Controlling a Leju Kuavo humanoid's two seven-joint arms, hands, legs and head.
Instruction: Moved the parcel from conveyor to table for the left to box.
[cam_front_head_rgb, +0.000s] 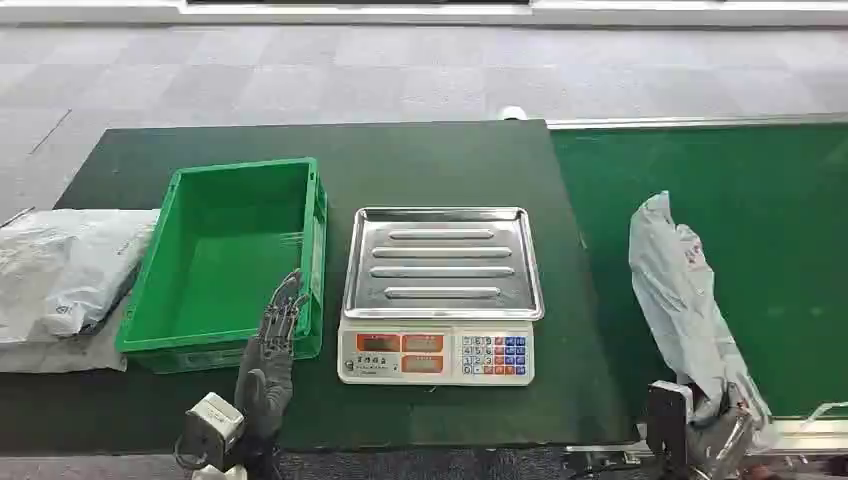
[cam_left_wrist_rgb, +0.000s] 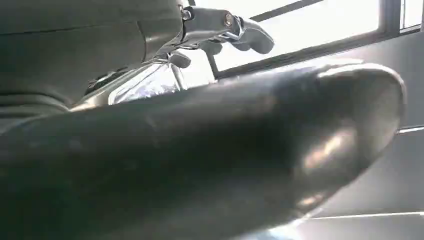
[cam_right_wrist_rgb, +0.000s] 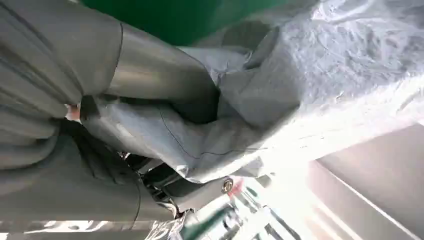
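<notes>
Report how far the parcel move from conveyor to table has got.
Done: the right hand grips the grey parcel at its near end; the right wrist view shows the fingers closed on the plastic. In hand: the parcel is still over the green conveyor. Left: bringing it to the dark table, where the left hand hovers, holding nothing, at the near rim of the empty green box.

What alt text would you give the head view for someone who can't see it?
The right hand grips a grey parcel above the green conveyor. On the dark table beside it sit a scale and an empty green box, with the left hand at the box's near edge and more parcels further left.
</notes>
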